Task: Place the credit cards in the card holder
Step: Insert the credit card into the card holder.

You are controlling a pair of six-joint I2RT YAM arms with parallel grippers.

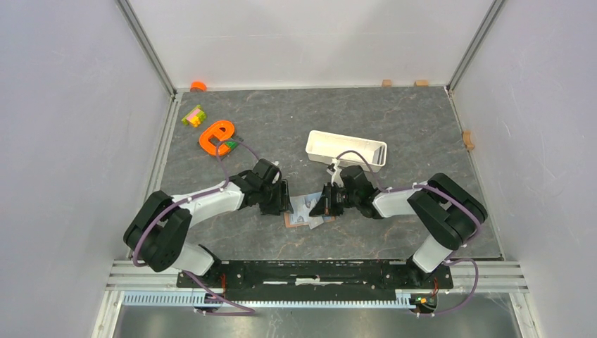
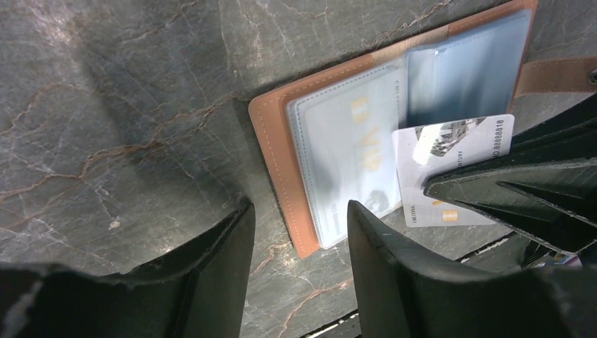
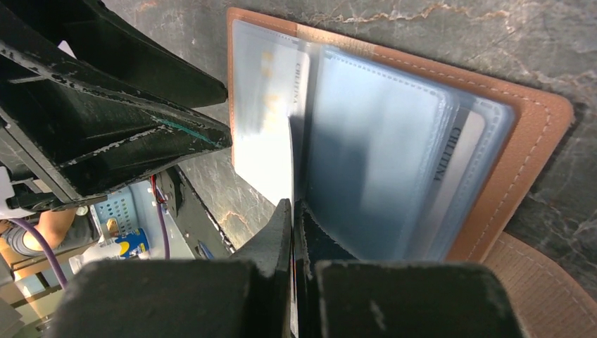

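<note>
The brown card holder (image 1: 296, 220) lies open on the table between my two grippers, its clear sleeves up. It also shows in the left wrist view (image 2: 274, 141) and the right wrist view (image 3: 535, 134). A pale card (image 2: 352, 148) sits inside a sleeve. My right gripper (image 1: 318, 205) (image 3: 292, 209) is shut on a white credit card (image 2: 454, 151), seen nearly edge-on in its own view (image 3: 289, 155), with the card's far edge at the sleeves. My left gripper (image 1: 284, 204) (image 2: 299, 222) is open and empty, low beside the holder's left edge.
A long white tray (image 1: 346, 149) stands behind the right gripper. An orange ring-shaped toy (image 1: 215, 136), a small coloured block (image 1: 192, 116) and an orange cap (image 1: 198, 86) lie at the back left. Small wooden blocks (image 1: 386, 82) sit along the walls.
</note>
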